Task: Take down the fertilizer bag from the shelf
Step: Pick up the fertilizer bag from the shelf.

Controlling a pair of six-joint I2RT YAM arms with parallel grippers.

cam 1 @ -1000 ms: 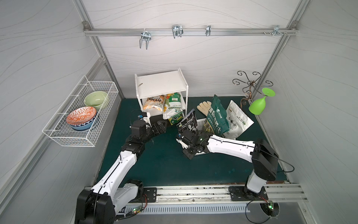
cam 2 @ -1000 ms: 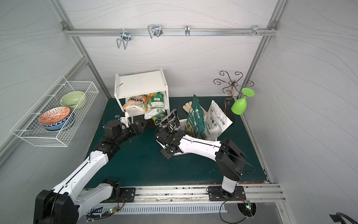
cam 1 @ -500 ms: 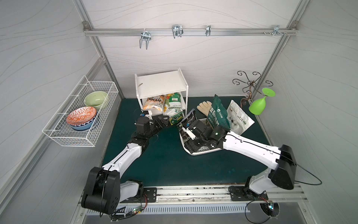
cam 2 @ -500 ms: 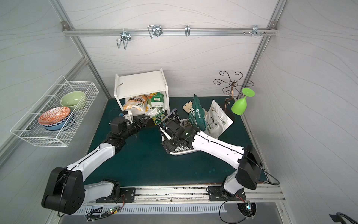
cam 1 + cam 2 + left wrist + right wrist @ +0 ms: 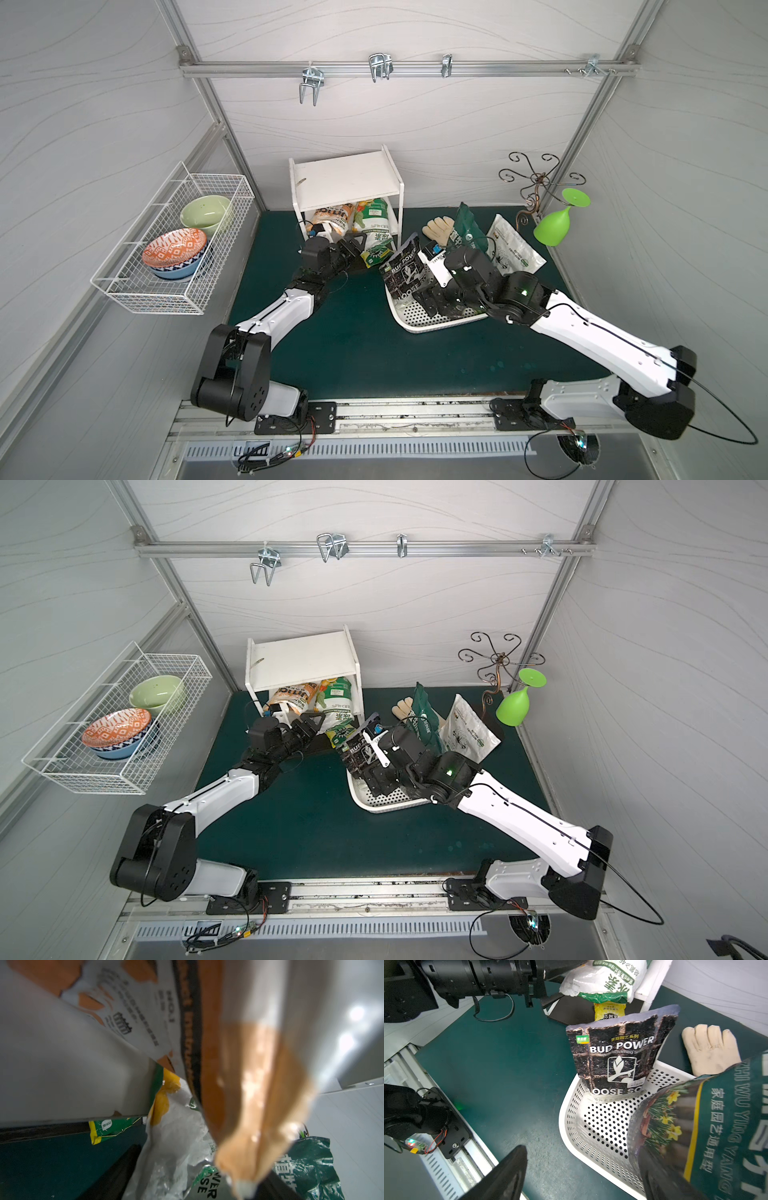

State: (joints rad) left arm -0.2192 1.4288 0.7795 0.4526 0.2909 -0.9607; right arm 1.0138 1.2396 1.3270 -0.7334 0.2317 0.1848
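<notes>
Roughly noted. Left gripper (image 5: 355, 244): jaws stood apart at the front edge of the lower board of the small white two-board shelf (image 5: 345, 178). The bottom end of the orange-and-white plastic fertilizer bag (image 5: 249, 1084) lay between them, not visibly pinched. Right gripper (image 5: 581, 1155): spread wide, empty, over the white perforated plastic basket (image 5: 571, 1118).

Risks, as judged:
- The slick film could slip from a shallow bite.
- The white-and-green plastic bag (image 5: 374, 214) leaned on the fertilizer bag and might be dragged off the board with it.
- A finger might catch the board's edge and shift the shelf.
- The dark green foil bag (image 5: 716, 1126) seemed to rest against a right finger and could topple if that arm moved.

Count: two grippers, one shelf, one basket, one cream glove (image 5: 438, 228) and six bags. Two bags sat on the lower board and one small yellow-green packet (image 5: 376, 257) at the shelf's foot. One black soil bag (image 5: 620, 1053) stood in the basket. The dark green one and one white pouch (image 5: 513, 249) made up the rest.
</notes>
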